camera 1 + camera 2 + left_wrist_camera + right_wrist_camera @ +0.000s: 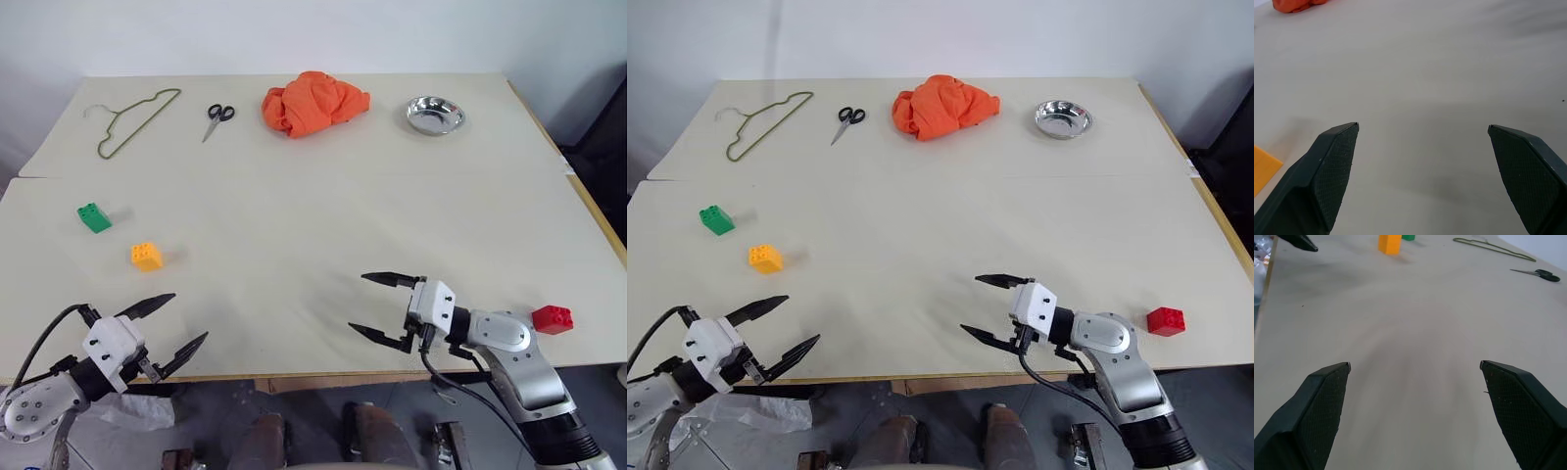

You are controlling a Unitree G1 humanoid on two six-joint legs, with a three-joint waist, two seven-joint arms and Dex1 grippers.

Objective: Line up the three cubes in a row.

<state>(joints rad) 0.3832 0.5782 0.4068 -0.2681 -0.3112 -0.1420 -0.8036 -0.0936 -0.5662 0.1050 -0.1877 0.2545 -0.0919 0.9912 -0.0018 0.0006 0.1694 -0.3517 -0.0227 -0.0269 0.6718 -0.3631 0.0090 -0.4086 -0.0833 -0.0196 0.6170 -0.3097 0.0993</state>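
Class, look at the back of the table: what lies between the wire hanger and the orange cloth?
A pair of scissors lies between the hanger and the orange cloth, apart from both, as the left eye view shows.

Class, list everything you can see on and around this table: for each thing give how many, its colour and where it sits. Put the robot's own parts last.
green studded plastic cube: one, green, table's left side
yellow-orange studded plastic cube: one, yellow-orange, just nearer the robot than the green one
red studded plastic cube: one, red, near right edge, beside the right arm
crumpled orange cloth: one, orange, far middle
wire clothes hanger: one, olive, far left
scissors: one pair, black handles, between hanger and cloth
shiny metal bowl: one, silver, far right
left claw: black fingers, open, near left edge
right claw: black fingers, open, near middle
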